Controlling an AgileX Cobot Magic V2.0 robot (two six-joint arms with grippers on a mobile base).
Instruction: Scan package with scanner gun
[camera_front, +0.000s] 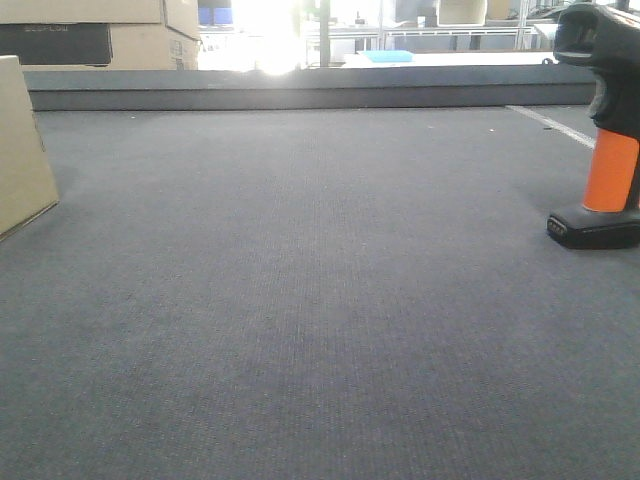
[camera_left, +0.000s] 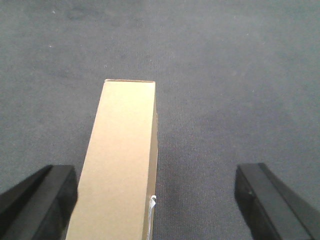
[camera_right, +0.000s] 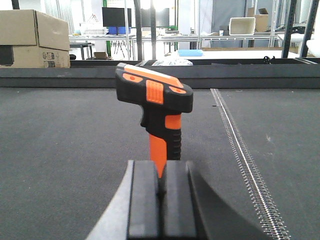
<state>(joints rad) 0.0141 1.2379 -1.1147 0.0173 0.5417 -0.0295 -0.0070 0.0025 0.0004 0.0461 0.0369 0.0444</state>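
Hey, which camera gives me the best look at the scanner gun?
The right wrist view: the scanner gun stands centred and upright, head and orange handle plain, only its foot hidden behind the right gripper. The front view cuts it off at the right edge. The left wrist view does not show it.

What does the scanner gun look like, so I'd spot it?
On the grey mat, look far right in the front view, near the white line. The scanner gun stands upright on a flat black foot; only it has a bright orange handle, unlike the tan package.
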